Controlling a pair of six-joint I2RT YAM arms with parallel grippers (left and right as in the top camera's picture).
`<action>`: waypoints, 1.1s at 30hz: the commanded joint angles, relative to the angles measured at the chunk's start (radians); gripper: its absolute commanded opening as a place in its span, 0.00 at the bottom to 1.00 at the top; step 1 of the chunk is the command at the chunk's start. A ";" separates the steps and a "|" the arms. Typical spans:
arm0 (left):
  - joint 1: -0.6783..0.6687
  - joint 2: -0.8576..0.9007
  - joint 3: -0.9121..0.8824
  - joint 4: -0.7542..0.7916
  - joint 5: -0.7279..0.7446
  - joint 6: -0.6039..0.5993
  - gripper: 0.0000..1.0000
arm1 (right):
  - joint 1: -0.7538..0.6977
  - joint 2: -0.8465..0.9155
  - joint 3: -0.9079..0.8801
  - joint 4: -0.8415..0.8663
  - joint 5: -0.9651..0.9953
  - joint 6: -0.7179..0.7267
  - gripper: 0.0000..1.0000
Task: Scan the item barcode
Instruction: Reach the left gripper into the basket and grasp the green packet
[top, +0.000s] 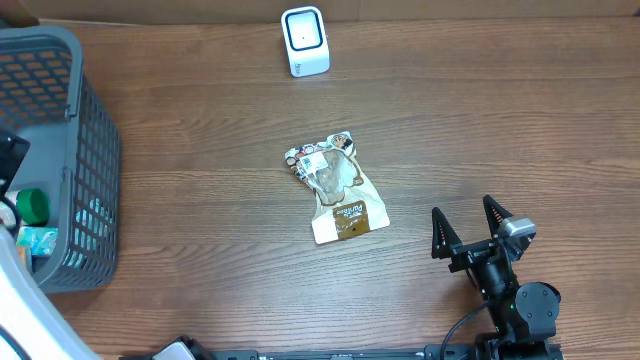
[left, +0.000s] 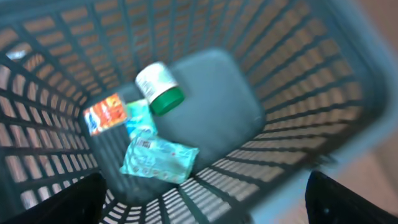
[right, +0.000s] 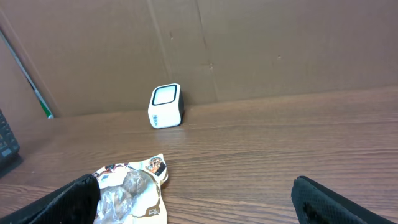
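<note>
Wood-grain surface: scanner set at far edge; crumpled pouch laid flat at centre. Right hand held wide nearby, left hand wide over basket, both empty. Risk: barcode may be hidden by creases.

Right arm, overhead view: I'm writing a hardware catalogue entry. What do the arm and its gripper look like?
The right arm is matte black with a round joint housing. The right gripper has two black, tapered, pointed fingers; a small grey block sits beside one. A black cable curves off near the base. No markings are readable.
</note>
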 joint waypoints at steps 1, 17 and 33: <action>0.061 0.094 -0.011 -0.040 -0.012 -0.013 0.83 | 0.004 -0.011 -0.010 0.005 0.009 -0.003 1.00; 0.199 0.269 -0.251 0.016 0.039 0.077 0.71 | 0.004 -0.011 -0.010 0.005 0.009 -0.003 1.00; 0.192 0.270 -0.597 0.348 0.093 0.234 0.68 | 0.004 -0.011 -0.010 0.005 0.009 -0.003 1.00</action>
